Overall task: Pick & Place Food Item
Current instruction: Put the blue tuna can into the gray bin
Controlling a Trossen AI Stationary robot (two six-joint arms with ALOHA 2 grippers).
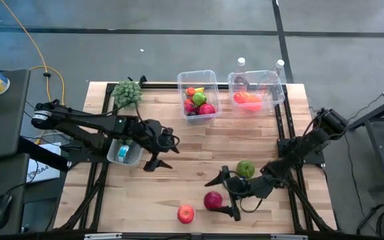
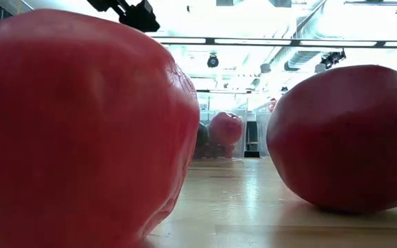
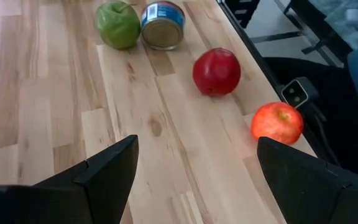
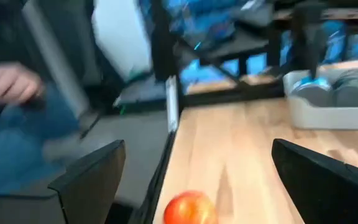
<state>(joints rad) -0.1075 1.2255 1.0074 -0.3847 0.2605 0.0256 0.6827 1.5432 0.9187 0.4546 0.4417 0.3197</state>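
Open wooden table (image 1: 199, 143) stretches across the centre, giving clear passage between both arms. At six o'clock, a dark red apple (image 1: 213, 200), lighter apple (image 1: 186, 213) and green apple (image 1: 245, 169) crowd the front. Two clear bins (image 1: 199, 93) block twelve o'clock; a tray (image 1: 124, 152) sits at nine.
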